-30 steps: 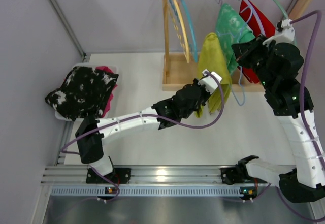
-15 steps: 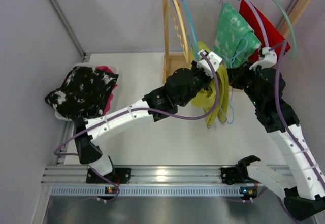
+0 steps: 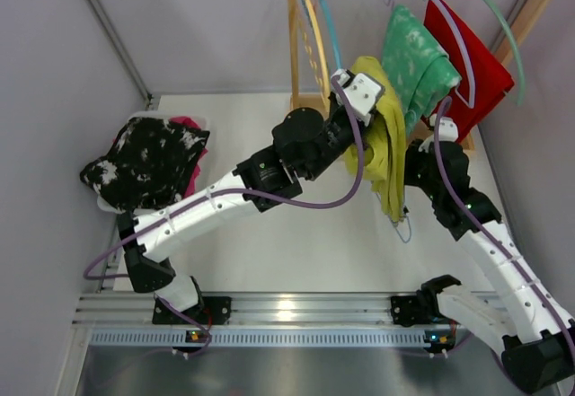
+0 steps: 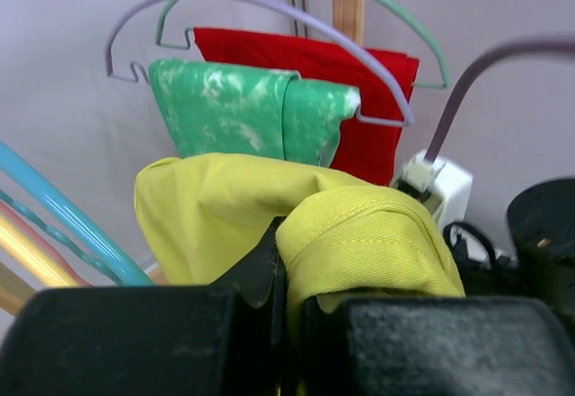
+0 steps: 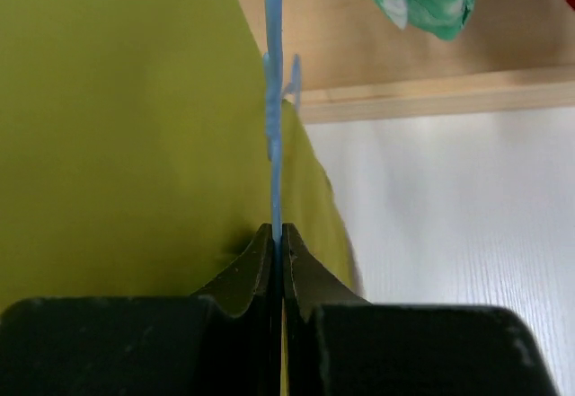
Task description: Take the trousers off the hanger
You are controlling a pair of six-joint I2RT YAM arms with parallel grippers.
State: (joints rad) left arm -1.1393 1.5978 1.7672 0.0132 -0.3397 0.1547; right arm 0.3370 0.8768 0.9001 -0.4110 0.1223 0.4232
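Noting from the left: a heap of black-and-white speckled cloth lies at the table's far left, well apart from the work. The left gripper is clenched on a fold of the mustard-yellow trousers, which hang in front of the wooden rack. On their other side the right gripper is pinched tight on the thin wire of the blue hanger, which runs against the yellow cloth. Whether the cloth is threaded over the hanger's bar cannot be told.

Risks, as judged:
- The right grip is on bare thin wire; a sideways tug could let the hanger twist or slip out.
- The left holds only a fold; a snag on the bar could pull the cloth out of the pinch.
- The green trousers hang just beside and could be dragged along.

Count: three trousers (one yellow, one green, one red). Three hangers in use: blue, lilac and mint. Two grippers, both clamped.
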